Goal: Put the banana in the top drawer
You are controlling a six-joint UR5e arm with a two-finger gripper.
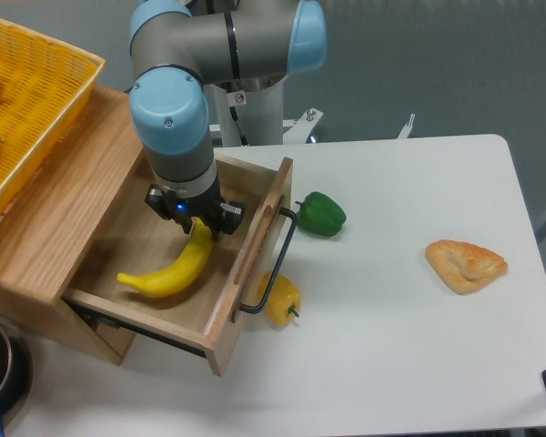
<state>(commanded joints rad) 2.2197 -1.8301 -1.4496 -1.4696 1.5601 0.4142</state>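
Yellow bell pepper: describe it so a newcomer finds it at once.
Start at the open light-wood drawer on the left of the white table. Just outside its front panel, under the black loop handle, sits the small squat yellow bell pepper. Unlike the long yellow banana inside the drawer, it is round, and the neighbouring pepper is green.

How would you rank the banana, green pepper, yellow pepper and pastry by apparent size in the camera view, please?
1. banana
2. pastry
3. green pepper
4. yellow pepper, partly hidden by the drawer handle, so its place is less sure.

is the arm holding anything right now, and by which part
It cannot be told for sure. The end effector sits at the upper end of the banana in the drawer, but the view does not show whether its fingers grip it.
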